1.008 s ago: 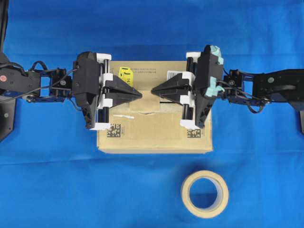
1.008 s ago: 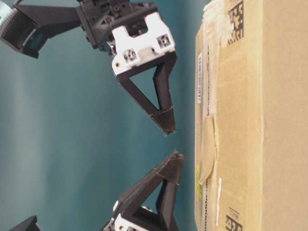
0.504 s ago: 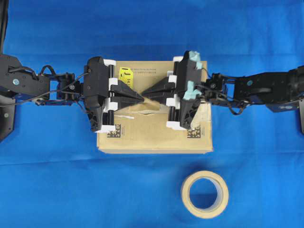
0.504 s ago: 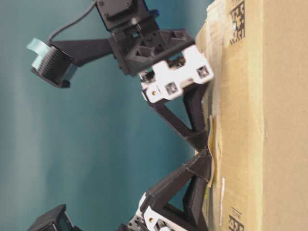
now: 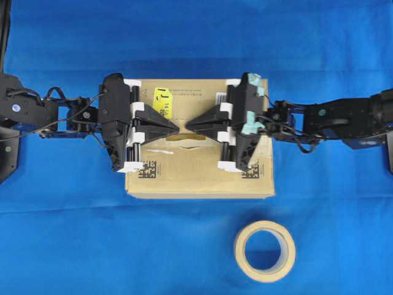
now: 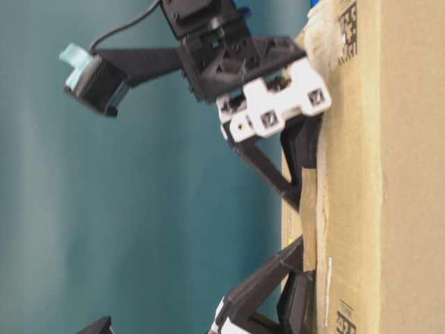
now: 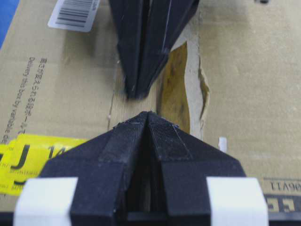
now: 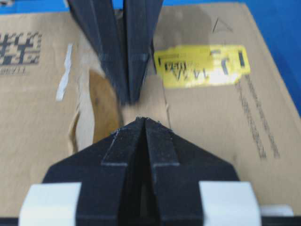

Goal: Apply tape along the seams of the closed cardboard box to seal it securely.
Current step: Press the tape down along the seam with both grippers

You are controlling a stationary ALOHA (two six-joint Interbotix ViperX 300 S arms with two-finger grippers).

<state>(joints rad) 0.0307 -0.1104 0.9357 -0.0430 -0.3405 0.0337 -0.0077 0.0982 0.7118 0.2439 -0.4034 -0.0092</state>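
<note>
The cardboard box [image 5: 202, 175] lies in the middle of the blue cloth, with its yellow sticker [image 5: 162, 97] at the back left. A short tan tape piece [image 5: 185, 137] stands up along the middle of the top, over the seam, which the fingers and tape mostly hide. My left gripper [image 5: 177, 128] and right gripper [image 5: 188, 125] are both shut, tips nearly meeting, pressed down on the box top just behind the tape. The left wrist view shows the tape [image 7: 174, 89] to the right of my shut tips [image 7: 147, 114]. In the right wrist view the tape [image 8: 104, 109] is left of my tips [image 8: 140, 120].
A beige tape roll [image 5: 264, 251] lies on the cloth in front of the box, to the right. A white barcode label [image 7: 75, 14] and square black codes [image 5: 147, 169] mark the box top. Pale torn tape remnants [image 7: 194, 89] border the flap edges.
Both grippers came down from above onto the box top and closed toward each other, then eased slightly apart. The tape, bulging up before, still stands up.
</note>
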